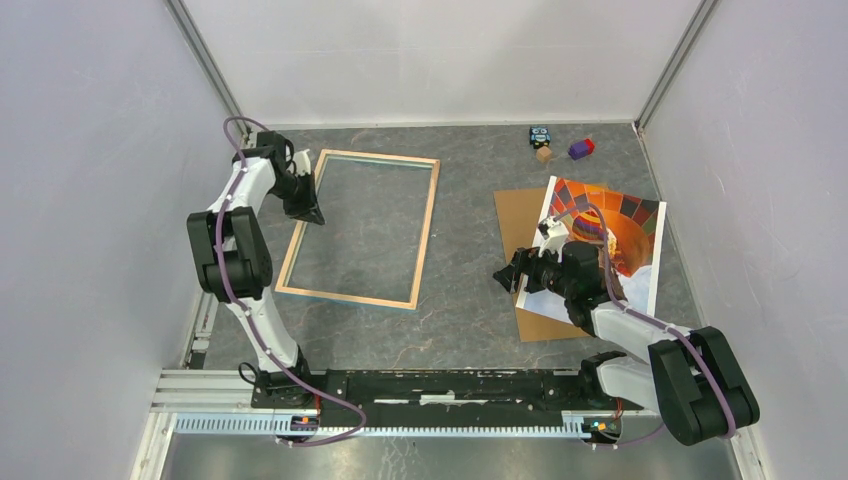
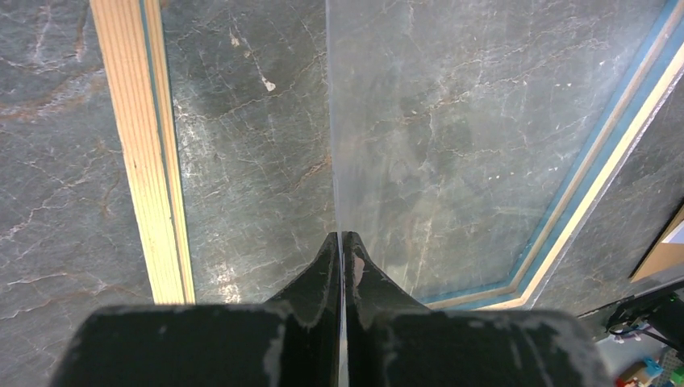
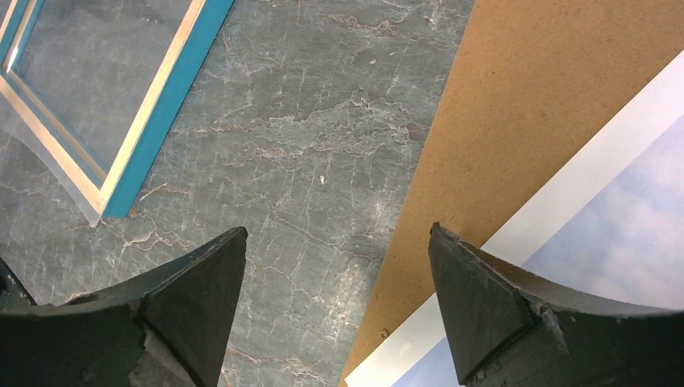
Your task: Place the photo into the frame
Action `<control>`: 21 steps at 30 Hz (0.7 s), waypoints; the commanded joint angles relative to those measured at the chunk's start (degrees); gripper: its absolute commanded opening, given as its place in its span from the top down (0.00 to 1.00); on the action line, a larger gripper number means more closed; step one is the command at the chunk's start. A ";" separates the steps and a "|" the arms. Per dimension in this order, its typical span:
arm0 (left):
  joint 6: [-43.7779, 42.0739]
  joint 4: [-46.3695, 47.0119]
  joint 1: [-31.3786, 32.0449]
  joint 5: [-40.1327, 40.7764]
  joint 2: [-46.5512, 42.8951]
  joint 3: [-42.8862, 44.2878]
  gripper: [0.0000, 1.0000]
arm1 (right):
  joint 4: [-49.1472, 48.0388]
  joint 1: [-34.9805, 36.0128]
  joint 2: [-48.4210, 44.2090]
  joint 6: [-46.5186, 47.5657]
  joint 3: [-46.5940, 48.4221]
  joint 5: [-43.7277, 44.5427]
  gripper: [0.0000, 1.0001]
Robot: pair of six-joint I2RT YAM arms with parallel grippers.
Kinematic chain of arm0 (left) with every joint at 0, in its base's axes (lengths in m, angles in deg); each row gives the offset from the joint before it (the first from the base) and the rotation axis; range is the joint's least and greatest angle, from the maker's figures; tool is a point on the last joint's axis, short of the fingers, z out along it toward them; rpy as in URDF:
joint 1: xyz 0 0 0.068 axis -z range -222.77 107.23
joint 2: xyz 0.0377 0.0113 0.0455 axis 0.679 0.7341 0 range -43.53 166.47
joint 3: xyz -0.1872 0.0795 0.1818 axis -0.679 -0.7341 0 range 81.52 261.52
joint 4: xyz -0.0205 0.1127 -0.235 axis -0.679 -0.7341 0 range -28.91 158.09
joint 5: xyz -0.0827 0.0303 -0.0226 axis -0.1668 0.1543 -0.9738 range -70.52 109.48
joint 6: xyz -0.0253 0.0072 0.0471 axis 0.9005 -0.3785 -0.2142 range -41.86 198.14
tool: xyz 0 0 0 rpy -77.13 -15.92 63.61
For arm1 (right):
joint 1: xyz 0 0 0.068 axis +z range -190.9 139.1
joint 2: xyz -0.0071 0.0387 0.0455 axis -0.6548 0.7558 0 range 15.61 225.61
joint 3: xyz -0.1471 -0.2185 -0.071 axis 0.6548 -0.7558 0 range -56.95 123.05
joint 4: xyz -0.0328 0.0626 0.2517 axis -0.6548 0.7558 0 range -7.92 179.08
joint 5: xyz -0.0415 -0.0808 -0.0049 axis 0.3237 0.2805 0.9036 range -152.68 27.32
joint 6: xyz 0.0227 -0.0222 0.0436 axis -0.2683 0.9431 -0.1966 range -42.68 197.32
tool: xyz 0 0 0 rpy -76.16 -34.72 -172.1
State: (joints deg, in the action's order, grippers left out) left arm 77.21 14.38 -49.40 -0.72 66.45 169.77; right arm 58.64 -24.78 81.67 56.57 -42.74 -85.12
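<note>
The frame (image 1: 428, 220) lies flat at the left-centre of the table with its pale wood side up; its wood rail (image 2: 141, 161) and blue edge (image 3: 173, 97) show in the wrist views. My left gripper (image 1: 308, 212) is at the frame's left rail. It is shut (image 2: 341, 235) on the edge of a clear pane (image 2: 484, 121) that lies over the frame opening. The photo (image 1: 620, 225) lies face up at the right, on the brown hardboard sheet (image 1: 520, 215). My right gripper (image 1: 507, 277) is open and empty (image 3: 339, 230). It hovers over the hardboard's left edge (image 3: 516, 121) and the photo's pale corner (image 3: 613, 226).
A small toy (image 1: 541, 135), a wooden piece (image 1: 544, 154) and a purple block (image 1: 581, 149) lie at the back right. White walls close in the left, back and right sides. Bare grey tabletop (image 1: 465, 250) separates the frame from the hardboard.
</note>
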 commanded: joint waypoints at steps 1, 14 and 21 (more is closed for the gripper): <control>-2.24 1.56 0.03 -1.12 1.04 2.36 0.98 | -2.77 0.32 -1.03 0.13 -0.22 -0.22 0.12; -1.59 3.50 -0.05 -1.89 0.09 3.47 0.98 | -2.96 0.45 -0.32 0.21 -0.20 -0.06 0.12; -1.04 3.57 -1.22 -1.77 0.53 4.56 0.98 | -3.10 0.58 0.20 0.19 -0.15 0.02 0.12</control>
State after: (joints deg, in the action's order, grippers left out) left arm 77.23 15.69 -49.84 -3.17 67.21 171.80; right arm 58.62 -24.50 81.67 56.57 -42.74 -85.10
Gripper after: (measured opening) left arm 0.043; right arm 0.883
